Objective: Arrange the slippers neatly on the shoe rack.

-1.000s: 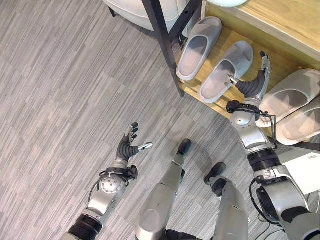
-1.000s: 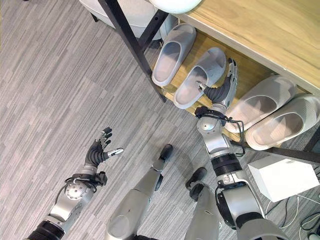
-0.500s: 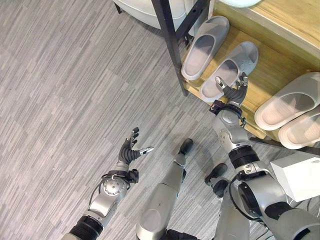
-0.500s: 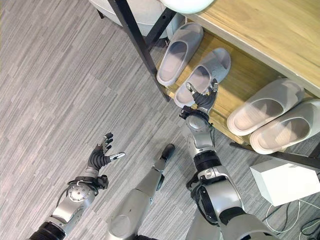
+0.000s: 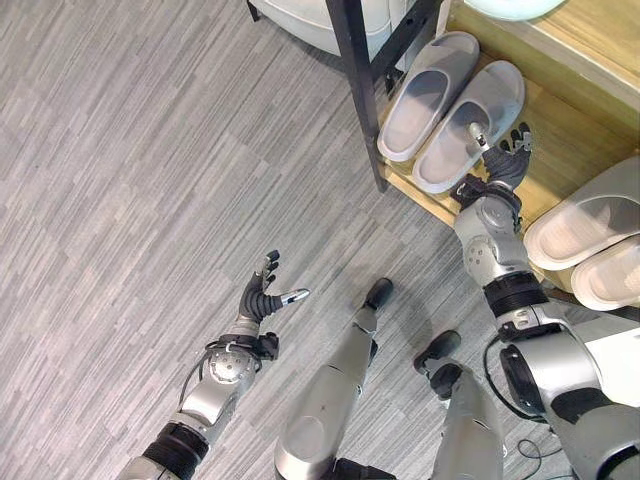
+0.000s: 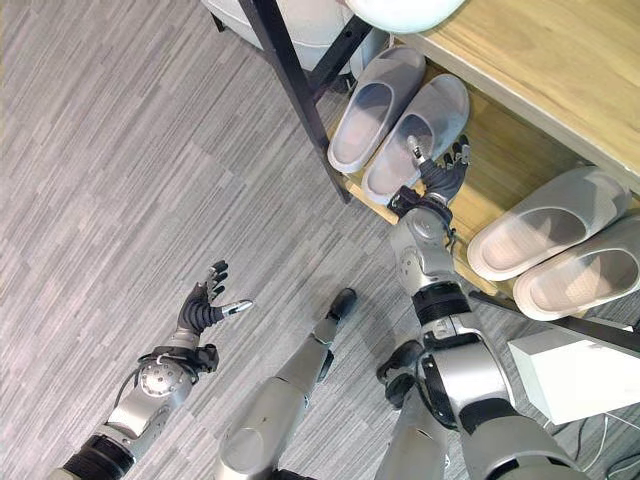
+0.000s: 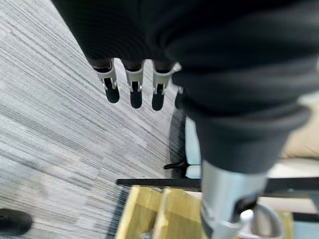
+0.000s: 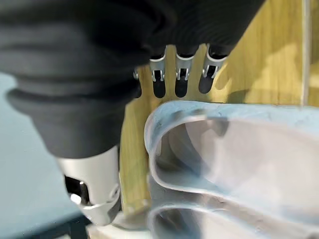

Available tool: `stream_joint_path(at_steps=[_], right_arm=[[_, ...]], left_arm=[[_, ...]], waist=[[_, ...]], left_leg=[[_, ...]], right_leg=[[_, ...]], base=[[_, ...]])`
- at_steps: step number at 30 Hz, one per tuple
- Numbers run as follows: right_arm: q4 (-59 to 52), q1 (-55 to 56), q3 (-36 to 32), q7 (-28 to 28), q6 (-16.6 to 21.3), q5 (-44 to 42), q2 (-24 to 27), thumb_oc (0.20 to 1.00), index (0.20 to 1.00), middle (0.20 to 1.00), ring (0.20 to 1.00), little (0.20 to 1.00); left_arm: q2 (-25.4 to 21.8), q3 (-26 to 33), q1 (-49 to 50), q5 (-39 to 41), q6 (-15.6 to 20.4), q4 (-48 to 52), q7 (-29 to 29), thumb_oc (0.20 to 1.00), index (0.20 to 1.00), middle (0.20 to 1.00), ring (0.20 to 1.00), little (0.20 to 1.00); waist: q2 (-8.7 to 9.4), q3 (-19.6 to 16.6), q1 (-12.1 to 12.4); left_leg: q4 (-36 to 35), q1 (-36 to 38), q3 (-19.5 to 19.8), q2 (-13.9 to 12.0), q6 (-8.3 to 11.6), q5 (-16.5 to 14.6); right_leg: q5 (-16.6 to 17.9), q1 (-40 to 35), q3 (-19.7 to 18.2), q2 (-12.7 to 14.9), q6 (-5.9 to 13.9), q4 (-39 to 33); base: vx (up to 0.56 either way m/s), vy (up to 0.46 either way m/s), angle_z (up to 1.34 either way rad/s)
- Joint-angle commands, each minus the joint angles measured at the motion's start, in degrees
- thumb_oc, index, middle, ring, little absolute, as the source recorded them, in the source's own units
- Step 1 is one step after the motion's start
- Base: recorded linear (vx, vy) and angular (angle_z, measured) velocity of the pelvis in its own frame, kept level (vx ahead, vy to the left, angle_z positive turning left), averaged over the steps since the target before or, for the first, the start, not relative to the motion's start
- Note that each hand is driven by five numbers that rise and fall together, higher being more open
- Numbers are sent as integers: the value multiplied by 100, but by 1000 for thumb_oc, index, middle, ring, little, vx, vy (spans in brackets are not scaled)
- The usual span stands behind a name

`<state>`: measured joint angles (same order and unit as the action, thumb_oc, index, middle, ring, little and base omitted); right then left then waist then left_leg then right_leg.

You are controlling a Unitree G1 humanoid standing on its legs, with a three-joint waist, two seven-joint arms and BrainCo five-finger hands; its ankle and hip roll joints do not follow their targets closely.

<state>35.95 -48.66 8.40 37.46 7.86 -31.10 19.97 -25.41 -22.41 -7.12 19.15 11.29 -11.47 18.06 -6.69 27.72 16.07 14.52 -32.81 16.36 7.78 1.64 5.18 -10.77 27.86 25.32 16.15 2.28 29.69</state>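
Left hand (image 5: 262,298) out over the floor (image 5: 130,180), well clear of the rack, fingers straight and relaxed, thumb out to the side, holding nothing. Idle, probably parked there to keep out of the working arm's way.

Black frame post (image 5: 357,80) marks the left end of the shoe rack (image 5: 560,175). Just inside it, on the wooden lower shelf, the grey pair of slippers (image 5: 448,105) lies side by side, touching along their length, heels at the shelf's front edge, toes pointing toward the back. That reads as tidy already.

Right hand (image 5: 502,165) sits at the right flank of that pair, near the heel end of the right slipper (image 6: 418,135). Fingers extended and a little spread, thumb reaching over the slipper's opening; nothing is clasped. In the right wrist view the fingertips (image 8: 180,89) hang over bare shelf wood beyond the slipper's raised rim (image 8: 169,115), apart from it, while the thumb lies beside that rim. My guess: an open-handed nudge to square the slipper against its mate.

Further right along the shelf, the cream pair (image 5: 590,235) lies angled, one beside the other, well apart from the hand. A white box (image 6: 575,365) stands on the floor beyond.
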Motion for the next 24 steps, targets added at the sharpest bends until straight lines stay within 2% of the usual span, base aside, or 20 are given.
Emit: stream_joint_path(at_steps=[1, 2, 3, 4, 7, 8, 9, 10, 13, 14, 16, 17, 20, 21, 23, 24], right_arm=[[-696, 401, -84, 180, -248, 1487, 20, 1000, 1000, 1000, 1000, 1000], [-885, 679, -93, 187, -318, 1705, -64, 1000, 1000, 1000, 1000, 1000], [-909, 703, -93, 191, -331, 1715, -73, 1000, 1000, 1000, 1000, 1000], [-1133, 1024, -54, 107, -399, 1897, -174, 1000, 1000, 1000, 1000, 1000], [-1453, 1457, 44, -50, -427, 2038, -290, 1000, 1000, 1000, 1000, 1000], [-1938, 2050, 206, -486, -379, 1994, -403, 1000, 1000, 1000, 1000, 1000], [-1962, 2078, 210, -488, -390, 1997, -406, 1000, 1000, 1000, 1000, 1000], [-2471, 2716, 366, -1181, -319, 1886, -317, 1000, 1000, 1000, 1000, 1000], [-3000, 3643, 446, -2296, -201, 1487, 10, 1000, 1000, 1000, 1000, 1000], [-3012, 3661, 444, -2302, -205, 1485, 14, 1000, 1000, 1000, 1000, 1000], [-3259, 4235, 423, -2913, -205, 1295, 151, 1000, 1000, 1000, 1000, 1000], [-3399, 4776, 393, -3424, -246, 1110, 238, 1000, 1000, 1000, 1000, 1000], [-3513, 5590, 321, -4029, -369, 1385, 392, 1000, 1000, 1000, 1000, 1000], [-3499, 5690, 307, -4089, -376, 1491, 414, 1000, 1000, 1000, 1000, 1000], [-3290, 6136, 239, -4267, -420, 1903, 448, 1000, 1000, 1000, 1000, 1000], [-3240, 6222, 222, -4321, -446, 1964, 465, 1000, 1000, 1000, 1000, 1000]], left_arm=[[46, 11, 60, -48, 98, 85, 95, 1000, 1000, 1000, 1000, 1000], [64, 53, 85, -91, 52, 51, 119, 1000, 1000, 1000, 1000, 1000], [61, 53, 99, -93, 51, 54, 119, 1000, 1000, 1000, 1000, 1000], [91, 115, 118, -101, -13, -7, 116, 1000, 1000, 1000, 1000, 1000], [114, 179, 154, -118, -66, -47, 79, 1000, 1000, 1000, 1000, 1000], [128, 297, 197, -150, -151, -94, -30, 1000, 1000, 1000, 1000, 1000], [128, 297, 215, -150, -151, -91, -32, 1000, 1000, 1000, 1000, 1000], [113, 409, 351, -189, -236, -68, -234, 1000, 1000, 1000, 1000, 1000], [-59, 498, 552, -577, -362, -19, -752, 1000, 1000, 1000, 1000, 1000], [-56, 495, 564, -579, -363, -14, -754, 1000, 1000, 1000, 1000, 1000], [-193, 513, 649, -934, -429, 61, -1120, 1000, 1000, 1000, 1000, 1000], [-271, 459, 713, -1199, -465, 109, -1436, 1000, 1000, 1000, 1000, 1000], [-351, 251, 720, -1577, -506, 123, -1957, 1000, 1000, 1000, 1000, 1000], [-358, 201, 703, -1659, -494, 127, -2049, 1000, 1000, 1000, 1000, 1000], [-501, -171, 493, -1999, -460, 387, -2512, 1000, 1000, 1000, 1000, 1000], [-567, -277, 394, -2047, -440, 552, -2623, 1000, 1000, 1000, 1000, 1000]], waist=[[270, -200, -116], [335, -259, -225], [334, -257, -215], [396, -346, -328], [460, -439, -434], [532, -571, -595], [531, -572, -590], [595, -741, -768], [669, -1021, -1038], [665, -1015, -1028], [660, -1188, -1174], [618, -1344, -1326], [540, -1568, -1629], [525, -1607, -1662], [487, -1771, -1915], [481, -1801, -1966]], left_leg=[[28, 659, -254, -40, -254, -1301], [-24, 764, -321, -88, -250, -1296], [-45, 793, -329, -99, -250, -1291], [-108, 911, -412, -156, -247, -1285], [-237, 1113, -505, -230, -240, -1258], [-411, 1326, -613, -292, -229, -1224], [-439, 1358, -618, -299, -229, -1215], [-687, 1616, -755, -387, -212, -1149], [-1207, 2098, -956, -529, -179, -1000], [-1249, 2141, -964, -536, -178, -984], [-1539, 2436, -1096, -595, -153, -914], [-1776, 2734, -1224, -632, -133, -886], [-1952, 3095, -1476, -673, -129, -914], [-1952, 3134, -1529, -678, -130, -942], [-1952, 3267, -1760, -709, -143, -1014], [-1952, 3302, -1832, -723, -143, -1037]], right_leg=[[-513, -1057, -341, -297, 83, -736], [-458, -1140, -411, -358, 83, -868], [-443, -1167, -418, -371, 81, -899], [-390, -1283, -484, -434, 78, -1066], [-297, -1472, -570, -527, 83, -1319], [-195, -1657, -656, -610, 100, -1582], [-178, -1688, -660, -619, 100, -1617], [-75, -1910, -710, -694, 123, -1914], [139, -2313, -775, -818, 203, -2459], [156, -2348, -782, -827, 203, -2497], [242, -2526, -877, -889, 236, -2723], [310, -2716, -955, -928, 270, -2914], [415, -2969, -1147, -980, 303, -3163], [448, -3007, -1189, -995, 313, -3230], [570, -3092, -1418, -1047, 340, -3464], [573, -3090, -1486, -1061, 348, -3469]], base=[[-63, -58, -25], [-56, -42, -34], [-48, -54, -39], [-17, -30, -34], [-36, -60, -34], [-21, -55, -32], [-9, -94, -44], [9, -92, -50], [6, -94, -34], [3, -58, -40], [9, -61, -46], [18, -66, -36], [5, -52, -42], [-12, -50, -36], [-7, -35, -43], [1, -16, -58]])
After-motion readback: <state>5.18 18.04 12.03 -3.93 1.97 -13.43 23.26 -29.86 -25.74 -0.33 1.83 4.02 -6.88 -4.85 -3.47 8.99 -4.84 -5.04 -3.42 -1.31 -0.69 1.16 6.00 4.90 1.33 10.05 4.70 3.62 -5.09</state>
